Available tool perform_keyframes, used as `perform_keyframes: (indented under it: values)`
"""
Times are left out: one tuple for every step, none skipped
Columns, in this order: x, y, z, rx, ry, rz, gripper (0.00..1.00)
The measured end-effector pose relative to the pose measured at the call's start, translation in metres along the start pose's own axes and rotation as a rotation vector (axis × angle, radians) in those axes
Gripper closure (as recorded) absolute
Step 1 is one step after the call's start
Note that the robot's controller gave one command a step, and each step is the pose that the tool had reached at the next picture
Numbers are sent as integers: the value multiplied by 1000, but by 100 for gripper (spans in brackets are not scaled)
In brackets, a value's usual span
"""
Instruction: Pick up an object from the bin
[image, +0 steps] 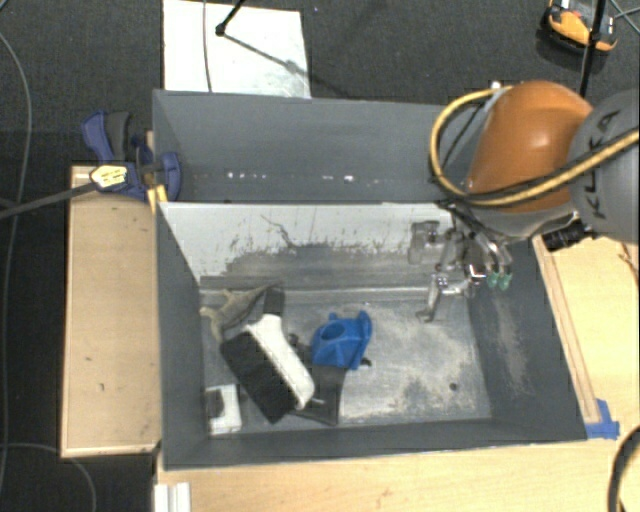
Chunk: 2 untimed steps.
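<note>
Gripper (441, 292) hangs over bare floor at the back right of the bin (440, 375), empty; whether it is apart or together I cannot tell. The nearest thing is a lumpy blue plastic piece (341, 340) mid-floor, just beside a white block (283, 363) and a black slab (256, 380) heaped to the left. The blue piece looks light, stiff and perhaps slippery. Pinching it across its narrow upper part, away from the heap, seems safest.

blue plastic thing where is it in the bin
In the camera view the blue plastic thing lies near the middle of the bin floor, just right of the black-and-white brush, with the gripper apart to its upper right.
</note>
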<state>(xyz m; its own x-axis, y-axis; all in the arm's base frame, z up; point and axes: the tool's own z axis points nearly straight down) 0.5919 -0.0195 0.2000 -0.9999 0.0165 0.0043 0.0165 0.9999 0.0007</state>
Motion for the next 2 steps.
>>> perform_keyframes:
  values:
    - [-2,0,-5,0,-9,0,0]
    - [3,25,38,1,-12,-76,0]
